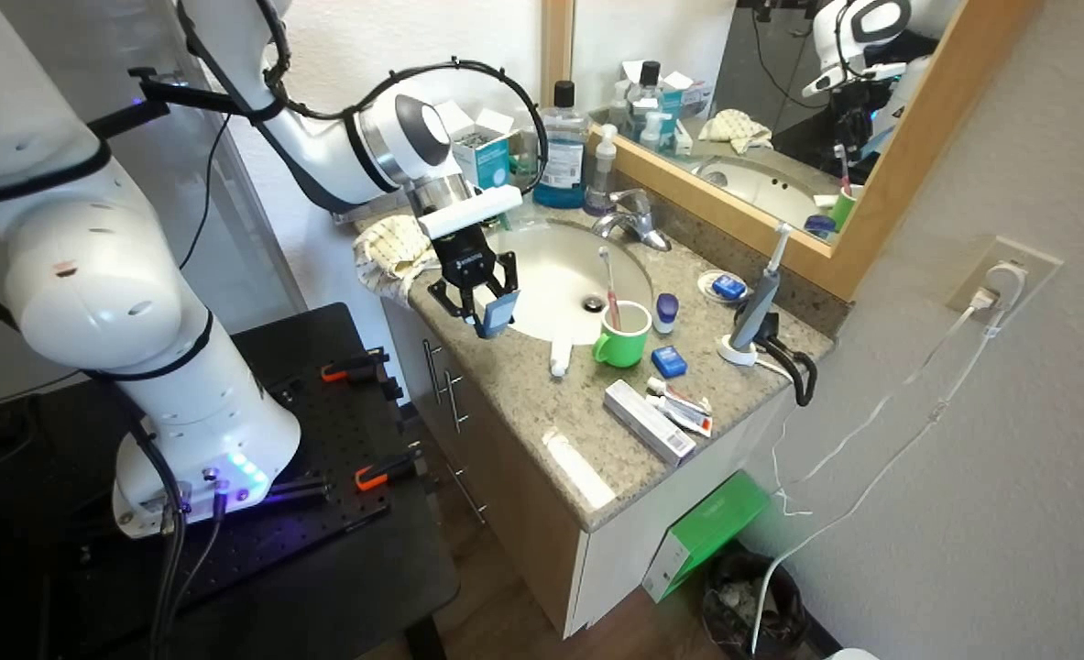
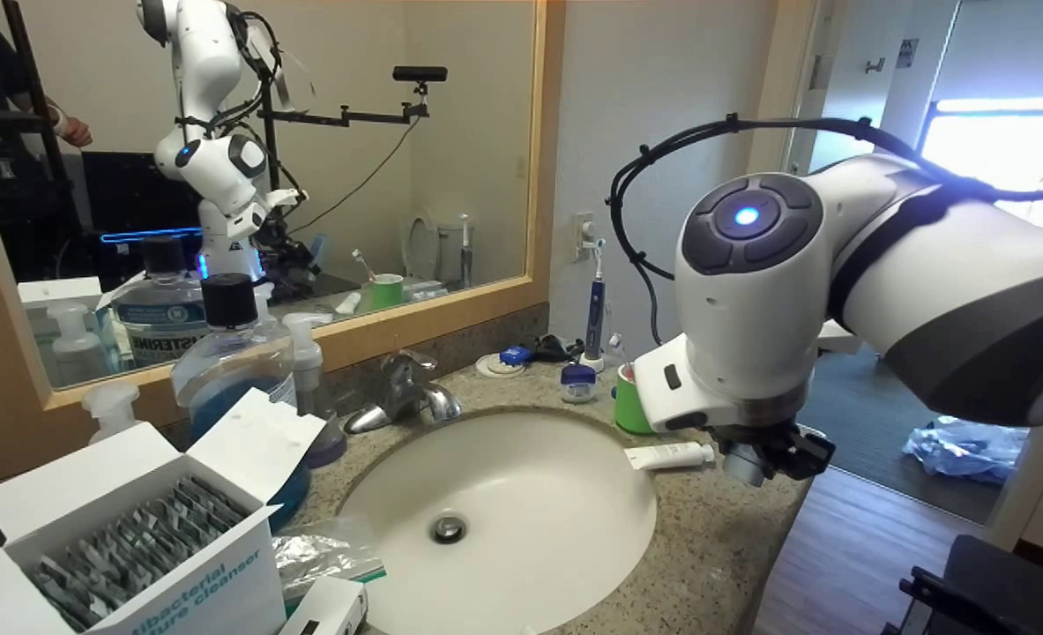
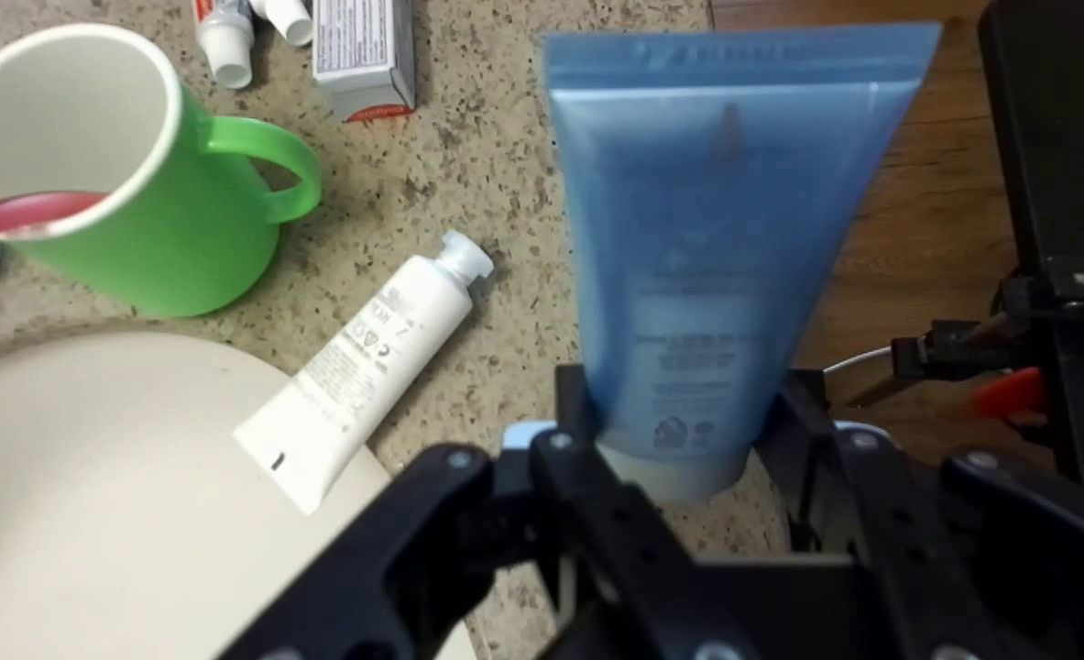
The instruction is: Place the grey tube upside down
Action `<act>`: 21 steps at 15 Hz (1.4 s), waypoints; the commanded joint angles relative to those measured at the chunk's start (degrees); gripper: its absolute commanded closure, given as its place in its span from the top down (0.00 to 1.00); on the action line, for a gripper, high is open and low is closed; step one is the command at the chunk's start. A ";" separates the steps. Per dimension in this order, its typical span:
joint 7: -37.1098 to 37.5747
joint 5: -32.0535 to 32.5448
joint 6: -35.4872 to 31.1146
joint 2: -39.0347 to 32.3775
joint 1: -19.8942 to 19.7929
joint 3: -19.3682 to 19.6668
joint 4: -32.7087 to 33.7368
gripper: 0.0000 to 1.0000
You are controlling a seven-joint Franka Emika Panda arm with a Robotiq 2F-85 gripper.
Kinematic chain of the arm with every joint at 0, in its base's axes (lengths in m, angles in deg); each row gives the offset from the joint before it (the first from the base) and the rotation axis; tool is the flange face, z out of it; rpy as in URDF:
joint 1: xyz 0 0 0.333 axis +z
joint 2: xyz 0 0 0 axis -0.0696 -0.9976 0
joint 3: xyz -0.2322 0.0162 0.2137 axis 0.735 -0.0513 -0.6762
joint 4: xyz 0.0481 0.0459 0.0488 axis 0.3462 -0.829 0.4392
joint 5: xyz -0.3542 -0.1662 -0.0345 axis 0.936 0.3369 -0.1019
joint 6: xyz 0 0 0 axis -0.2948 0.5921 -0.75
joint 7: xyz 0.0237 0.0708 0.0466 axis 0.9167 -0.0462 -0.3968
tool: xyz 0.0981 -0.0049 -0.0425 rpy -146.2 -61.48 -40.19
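The grey tube (image 3: 688, 229), which I take to be the blue-grey one with the pale cap, is in the grasp of the gripper (image 3: 684, 403): the fingers (image 3: 572, 394) press in on both sides of its narrow end, just beside the cap, and hold it in the air. In an exterior view, with the robot base (image 1: 202, 403) standing at the left, the tube shows against the counter (image 1: 551, 403), at the near left side of the sink (image 1: 551, 266). A white tube (image 1: 561, 354) lies to its right and slightly nearer, its flat end reaching over the sink's rim; the green cup (image 1: 626, 350) is farther right again.

What the next move turns on is the tube's long axis. It runs across the fingers rather than in line with them: the wide crimped end reaches out toward the near side of the counter, the cap faces the far side. The cap looks to be the lower end, but the gripper hides too much of the tube for its tilt to be told. To stand it inverted, I judge, the gripper must turn that axis upright before lowering it, and of the two ends the cap seems the better foot, the crimp being thin.
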 commanded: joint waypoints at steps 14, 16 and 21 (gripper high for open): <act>18.00 6.44 17.13 -16.99 3.91 -4.29 10.55 0.23; 18.01 6.32 19.08 -17.78 3.97 -4.52 11.19 0.23; 16.50 5.88 17.62 -17.89 3.03 -4.65 10.88 0.48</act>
